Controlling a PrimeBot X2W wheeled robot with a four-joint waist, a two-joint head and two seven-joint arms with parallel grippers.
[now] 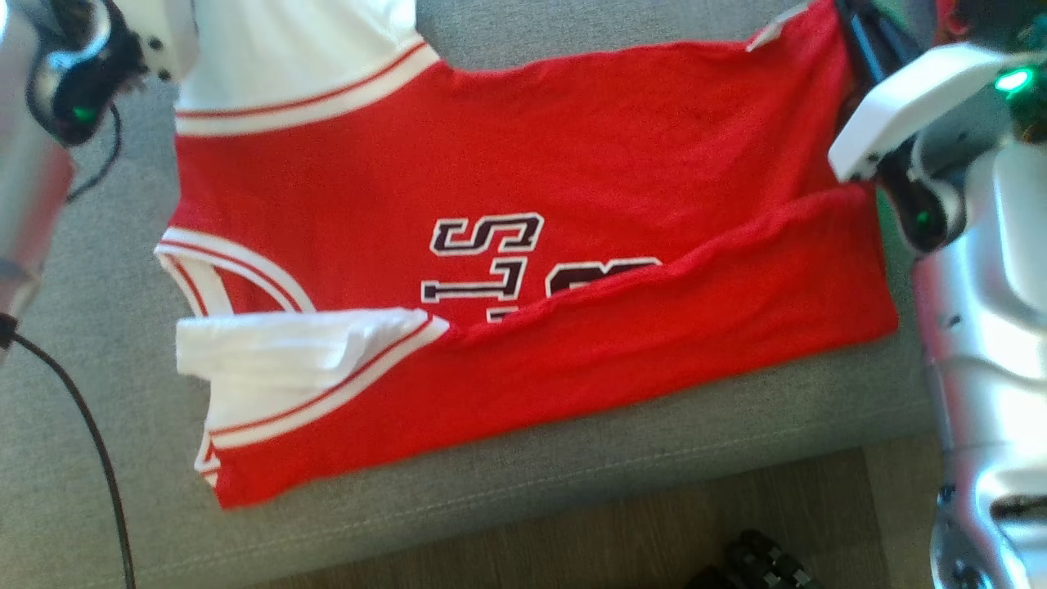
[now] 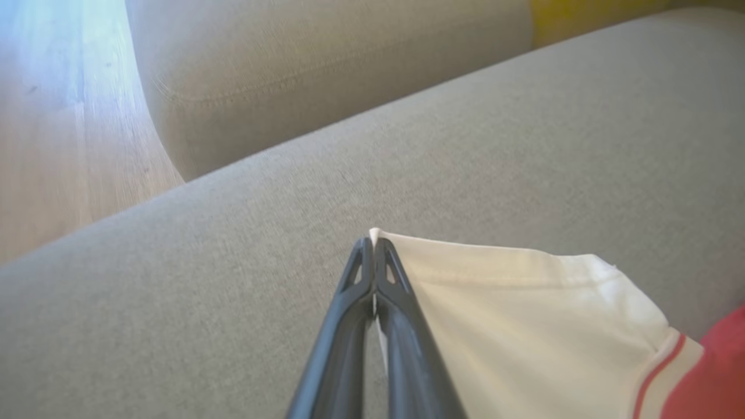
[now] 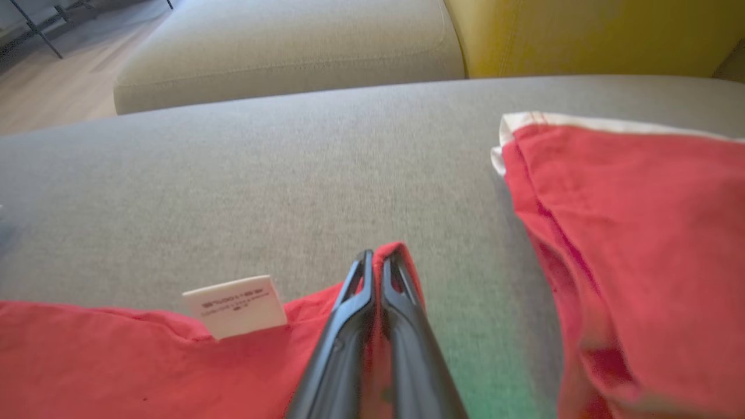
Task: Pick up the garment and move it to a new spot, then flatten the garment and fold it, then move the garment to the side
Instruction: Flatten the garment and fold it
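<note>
On the jersey (image 1: 572,147), the lettering (image 1: 487,237) is half hidden under the folded flap (image 1: 654,343). The jersey's white sleeve (image 1: 294,49) runs off the head view's top edge, and its label (image 3: 236,305) has print too blurred to read.

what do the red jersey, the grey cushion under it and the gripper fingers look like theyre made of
Jersey: soft matte knit cloth, probably cotton or polyester; it creases and folds limply.
Cushion: grey woven upholstery, matte; fine weave and a stitched seam show.
Left gripper's fingers: dark, smooth, faintly shiny, likely moulded plastic with triangular cut-outs.
</note>
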